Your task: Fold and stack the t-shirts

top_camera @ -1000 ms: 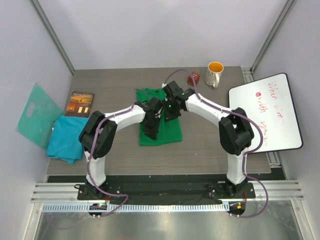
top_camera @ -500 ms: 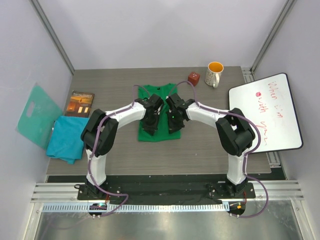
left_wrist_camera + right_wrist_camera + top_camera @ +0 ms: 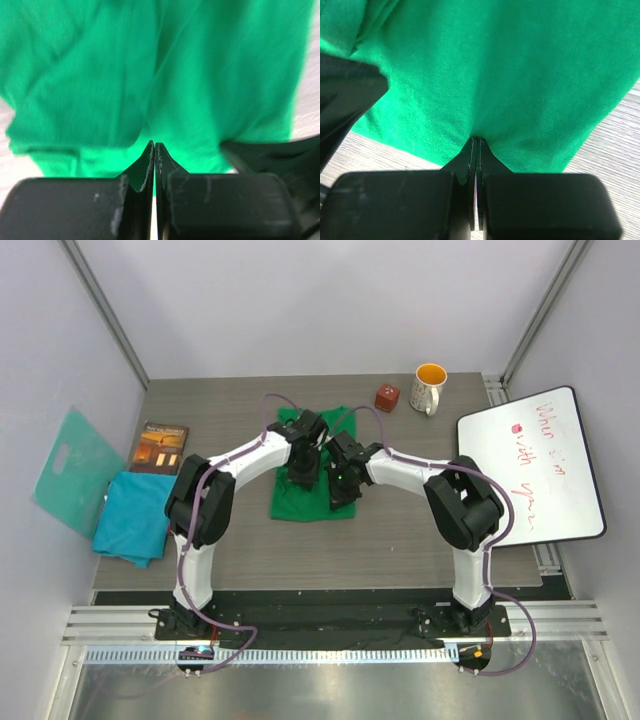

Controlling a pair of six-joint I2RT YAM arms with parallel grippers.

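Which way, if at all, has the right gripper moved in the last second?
Yes: the right gripper, pinching the green shirt, drew back toward the table's near edge, away from the mug.

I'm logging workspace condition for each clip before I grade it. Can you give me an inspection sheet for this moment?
Surface: grey wood-grain table; no spills seen.
Job's things: green t-shirt rumpled mid-table, beneath both arms; teal-blue t-shirt at the left edge, apart from it, not stacked.
Clutter: teal board against the left wall; book behind the teal-blue t-shirt; red cube and mug at the far edge; whiteboard on the right.
Grippers: left gripper and right gripper both shut, pinching the green t-shirt.
Cables: purple cables loop off both arms above the shirt; no snag seen.
Surroundings: white walls on three sides; nothing else seen.
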